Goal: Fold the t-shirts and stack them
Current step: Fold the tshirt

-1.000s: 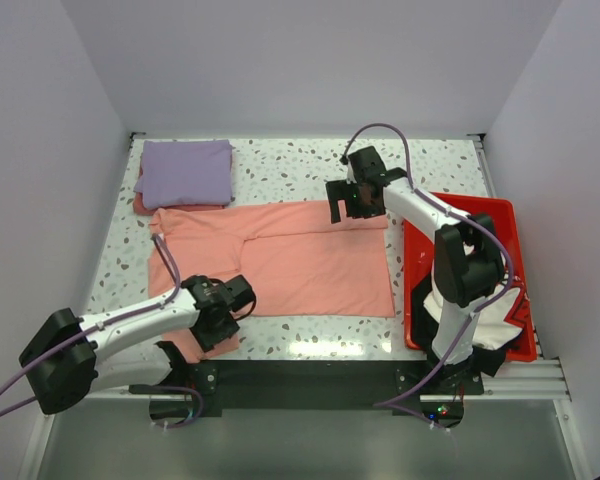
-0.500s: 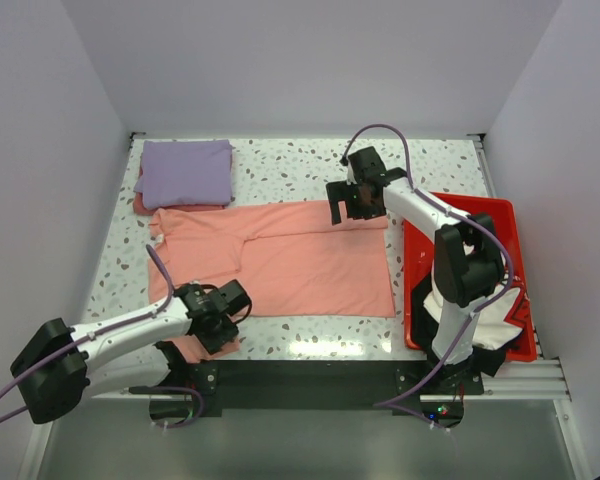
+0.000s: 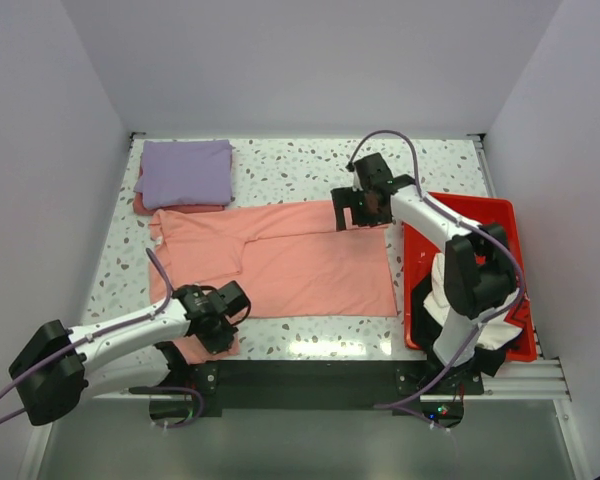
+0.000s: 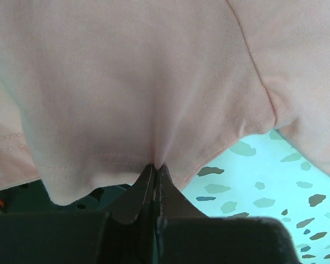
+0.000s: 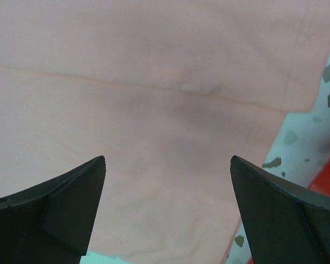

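A salmon-pink t-shirt (image 3: 280, 255) lies spread across the middle of the speckled table, its far long edge folded over. My left gripper (image 3: 220, 322) is shut on the hem of the near left sleeve (image 4: 154, 110) at the table's near edge. My right gripper (image 3: 362, 212) is open and empty just above the shirt's far right corner (image 5: 165, 110). A folded lavender-purple t-shirt (image 3: 185, 172) rests on another folded reddish one at the far left. White and black shirts (image 3: 470, 310) lie in the red tray.
The red plastic tray (image 3: 495, 215) stands at the right edge of the table. Walls enclose the table on three sides. The black mounting rail (image 3: 310, 375) runs along the near edge.
My right gripper has shifted slightly right and nearer over the shirt's far right corner. My left gripper has closed on the sleeve.
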`<action>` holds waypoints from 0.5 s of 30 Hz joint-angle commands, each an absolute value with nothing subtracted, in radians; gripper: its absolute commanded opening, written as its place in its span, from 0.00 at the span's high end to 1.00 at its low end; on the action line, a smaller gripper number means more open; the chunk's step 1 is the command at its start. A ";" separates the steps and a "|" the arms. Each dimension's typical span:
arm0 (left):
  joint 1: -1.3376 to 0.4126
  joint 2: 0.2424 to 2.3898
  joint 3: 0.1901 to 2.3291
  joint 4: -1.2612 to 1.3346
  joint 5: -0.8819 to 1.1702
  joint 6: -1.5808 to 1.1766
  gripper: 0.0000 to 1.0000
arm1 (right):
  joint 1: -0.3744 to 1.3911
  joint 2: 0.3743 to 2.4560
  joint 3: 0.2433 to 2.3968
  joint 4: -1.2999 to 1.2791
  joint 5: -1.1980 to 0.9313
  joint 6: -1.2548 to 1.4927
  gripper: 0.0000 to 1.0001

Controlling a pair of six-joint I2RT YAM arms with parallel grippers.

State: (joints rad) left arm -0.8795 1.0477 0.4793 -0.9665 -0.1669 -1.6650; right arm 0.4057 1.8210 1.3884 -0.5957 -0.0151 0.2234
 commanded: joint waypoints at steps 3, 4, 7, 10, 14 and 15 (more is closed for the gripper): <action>-0.888 1.077 0.497 -0.951 -0.212 -1.646 1.00 | 0.437 1.613 1.273 -0.612 0.029 0.271 0.01; -0.888 1.077 0.520 -0.974 -0.218 -1.643 1.00 | 0.466 1.591 1.232 -0.633 0.047 0.285 0.01; -0.888 1.072 0.563 -1.024 -0.248 -1.635 1.00 | 0.550 1.527 1.143 -0.682 0.109 0.314 0.01; -0.888 1.068 0.606 -1.099 -0.288 -1.657 1.00 | 0.618 1.459 1.042 -0.733 0.094 0.316 0.01; -0.887 1.060 0.641 -1.135 -0.344 -1.654 1.00 | 0.656 1.393 0.939 -0.791 0.023 0.328 0.02; -0.885 1.058 0.646 -1.131 -0.345 -1.649 1.00 | 0.666 1.387 0.910 -0.801 0.021 0.339 0.02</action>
State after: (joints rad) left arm -0.8848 1.0721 0.6033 -1.0733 -0.2687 -1.6543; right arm 0.6556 1.4342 0.9569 -0.7212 0.0410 0.3008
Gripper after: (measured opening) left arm 0.021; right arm 0.986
